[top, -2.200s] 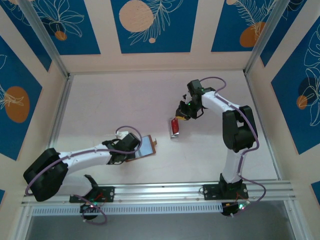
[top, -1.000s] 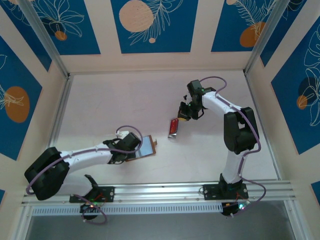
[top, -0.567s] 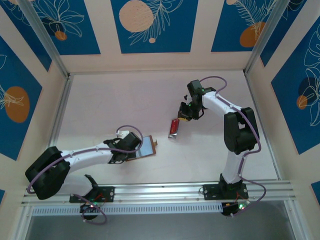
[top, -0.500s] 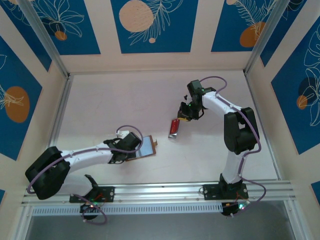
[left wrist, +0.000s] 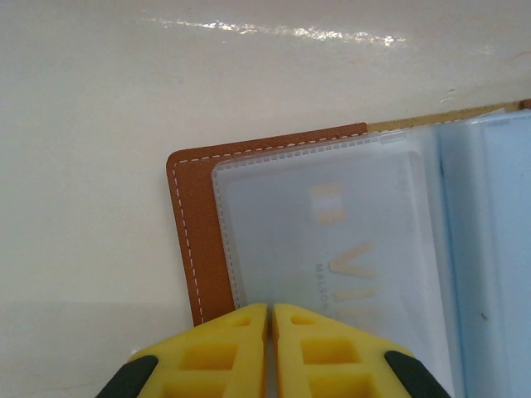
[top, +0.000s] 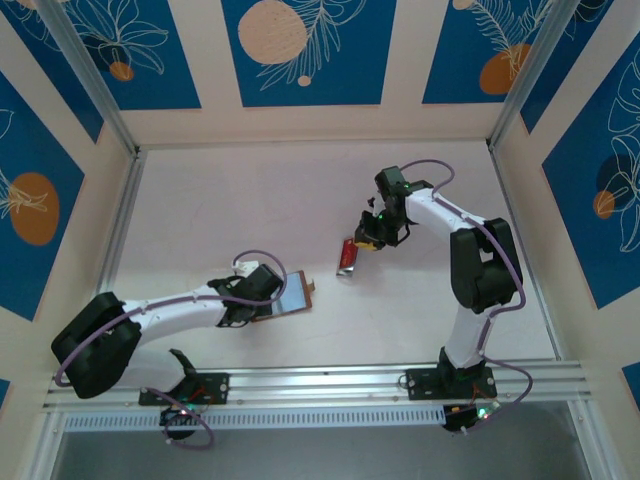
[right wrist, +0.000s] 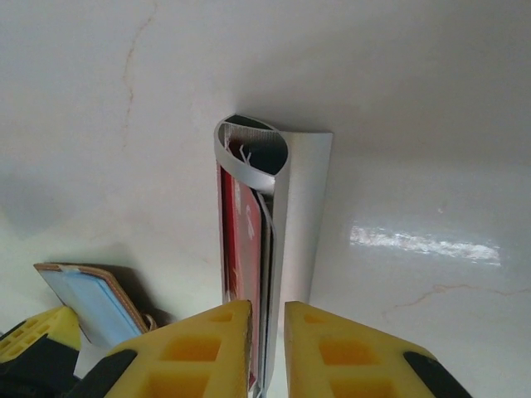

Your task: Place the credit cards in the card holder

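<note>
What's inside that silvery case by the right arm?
A red card stands on edge inside the silvery case, thin paler edges beside it. The case wall hides how many cards there are.

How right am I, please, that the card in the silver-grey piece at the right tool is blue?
Not quite: the card in the silver-grey piece at the right tool is red, not blue, as the right wrist view shows.

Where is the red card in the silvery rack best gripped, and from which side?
Likely the red card at its near edge, pinched across its flat faces, approaching from the right claw: it stands edge-on to that claw, and the silvery rack flanks one face.
</note>
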Tool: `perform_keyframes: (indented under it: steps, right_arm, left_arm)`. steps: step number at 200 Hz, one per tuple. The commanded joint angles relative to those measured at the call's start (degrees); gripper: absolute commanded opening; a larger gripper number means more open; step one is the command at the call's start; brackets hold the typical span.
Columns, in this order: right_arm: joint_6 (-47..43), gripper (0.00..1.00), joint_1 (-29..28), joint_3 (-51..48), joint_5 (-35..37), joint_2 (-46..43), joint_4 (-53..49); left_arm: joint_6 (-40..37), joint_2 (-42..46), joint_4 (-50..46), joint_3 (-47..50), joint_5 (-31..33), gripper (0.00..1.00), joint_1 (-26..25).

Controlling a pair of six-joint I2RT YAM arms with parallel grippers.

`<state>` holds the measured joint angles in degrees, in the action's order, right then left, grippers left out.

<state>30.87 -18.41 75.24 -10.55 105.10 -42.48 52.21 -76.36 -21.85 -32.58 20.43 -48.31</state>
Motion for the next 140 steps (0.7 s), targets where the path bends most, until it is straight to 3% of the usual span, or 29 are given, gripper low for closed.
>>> perform_keyframes:
  steps: [1,78,140]
  right_arm:
    - [0.3,0.18,-0.3,0.1,-2.1,-0.2,0.3]
    - [0.1,0.11,-0.3,-0.1,-1.9,0.6,0.0]
    - [0.4,0.15,1.0,-0.4,-0.9,-0.7,-0.1]
  left_arm:
    - [0.4,-2.8,-4.3,2.6,-2.8,0.1,-0.5]
    - [0.3,-2.7,-4.4,2.5,-2.6,0.1,-0.5]
    - [0.3,-3.3,-4.2,2.4,-2.8,0.1,-0.5]
